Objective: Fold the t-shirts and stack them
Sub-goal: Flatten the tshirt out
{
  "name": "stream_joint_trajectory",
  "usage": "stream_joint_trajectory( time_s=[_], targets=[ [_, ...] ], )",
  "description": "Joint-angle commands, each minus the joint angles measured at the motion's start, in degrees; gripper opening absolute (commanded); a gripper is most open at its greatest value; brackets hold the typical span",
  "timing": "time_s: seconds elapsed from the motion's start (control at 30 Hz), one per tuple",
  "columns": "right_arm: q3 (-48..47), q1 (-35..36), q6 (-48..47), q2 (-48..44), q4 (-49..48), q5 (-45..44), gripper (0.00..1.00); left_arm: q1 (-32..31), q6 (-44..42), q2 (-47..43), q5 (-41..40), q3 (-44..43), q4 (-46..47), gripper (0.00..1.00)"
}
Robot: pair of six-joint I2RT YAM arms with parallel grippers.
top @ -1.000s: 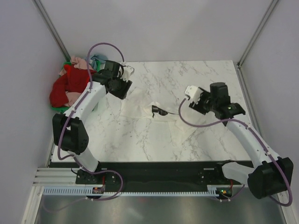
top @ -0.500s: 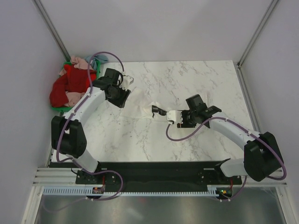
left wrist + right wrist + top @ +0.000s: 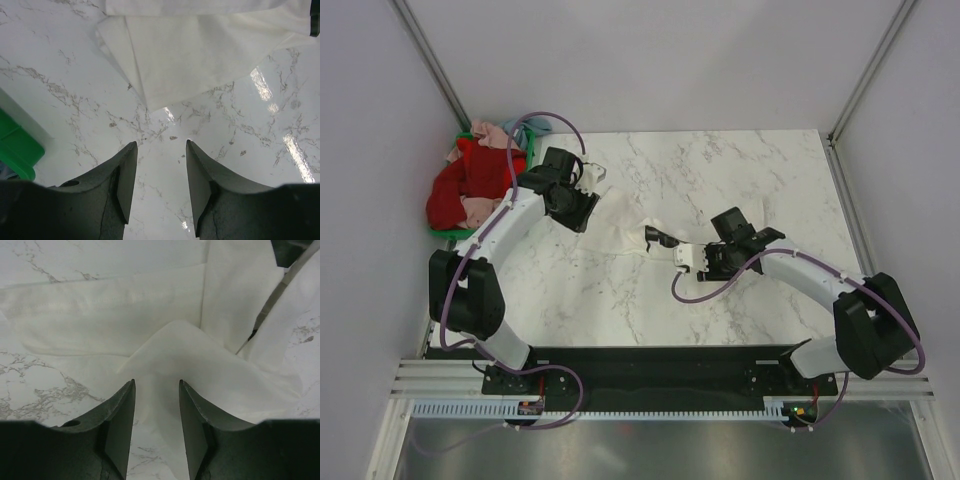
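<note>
A cream-white t-shirt [image 3: 620, 225] with a small black print [image 3: 655, 237] lies partly folded in the middle of the marble table. My left gripper [image 3: 582, 214] hovers at its left edge. In the left wrist view the gripper [image 3: 159, 142] is open over bare marble, just short of a folded corner of the shirt [image 3: 190, 60]. My right gripper [image 3: 678, 258] is low at the shirt's right side. It [image 3: 156, 381] is open, and a raised fold of the white cloth [image 3: 175, 347] reaches in between its fingertips. More t-shirts, red [image 3: 455, 190], pink [image 3: 485, 133] and pale blue [image 3: 532, 128], are heaped at the far left.
The heap of shirts fills a green crate [image 3: 445, 232] on the table's back left corner; a corner of the crate [image 3: 17, 150] shows in the left wrist view. Grey walls and metal posts enclose the table. Purple cables loop off both arms.
The right arm swung down and left from the table's right half to the shirt's right edge. The left gripper shifted slightly toward the shirt's left edge. Both jaws narrowed a little.
</note>
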State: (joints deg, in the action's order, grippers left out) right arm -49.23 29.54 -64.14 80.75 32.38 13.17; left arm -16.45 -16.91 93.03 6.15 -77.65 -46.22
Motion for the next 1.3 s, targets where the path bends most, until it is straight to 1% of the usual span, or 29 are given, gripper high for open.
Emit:
stream_joint_trajectory(
  time_s=[0.0,0.4,0.5,0.63,0.77,0.9,0.93,1.03,1.27],
  targets=[
    [0.45,0.34,0.59,1.51,0.93,0.72,0.49,0.28,-1.81,-1.45,0.26,-0.23,0.07,0.51],
    [0.81,0.61,3.58,3.89,0.14,0.72,0.45,0.28,-2.25,-0.66,-0.18,-0.4,0.07,0.51],
    [0.72,0.61,4.02,4.5,0.14,0.98,0.46,0.27,-2.34,-0.31,-0.18,-0.66,-0.01,0.51],
    [0.45,0.61,4.46,5.64,-0.04,0.72,0.5,0.27,-2.43,-0.13,-0.35,-0.84,-0.01,0.51],
    [0.28,0.61,4.9,7.05,-0.39,0.19,0.5,0.19,-2.52,0.04,-0.44,-0.84,-0.01,0.51],
    [-0.25,0.61,6.22,8.02,-1.26,-0.16,0.47,0.36,-2.69,0.22,-0.7,-0.93,-0.01,0.51],
    [-0.42,0.61,6.57,8.19,-1.44,-0.34,0.44,0.36,-2.69,0.22,-0.7,-0.84,-0.01,0.51],
    [-1.3,0.61,7.71,8.81,-1.88,-0.69,0.4,0.36,-2.52,0.48,-0.44,-1.01,-0.01,0.51],
    [-2.71,0.52,9.12,8.55,-1.88,-0.95,0.4,0.36,-2.43,1.18,0.17,-1.63,-0.01,0.5]
  ],
)
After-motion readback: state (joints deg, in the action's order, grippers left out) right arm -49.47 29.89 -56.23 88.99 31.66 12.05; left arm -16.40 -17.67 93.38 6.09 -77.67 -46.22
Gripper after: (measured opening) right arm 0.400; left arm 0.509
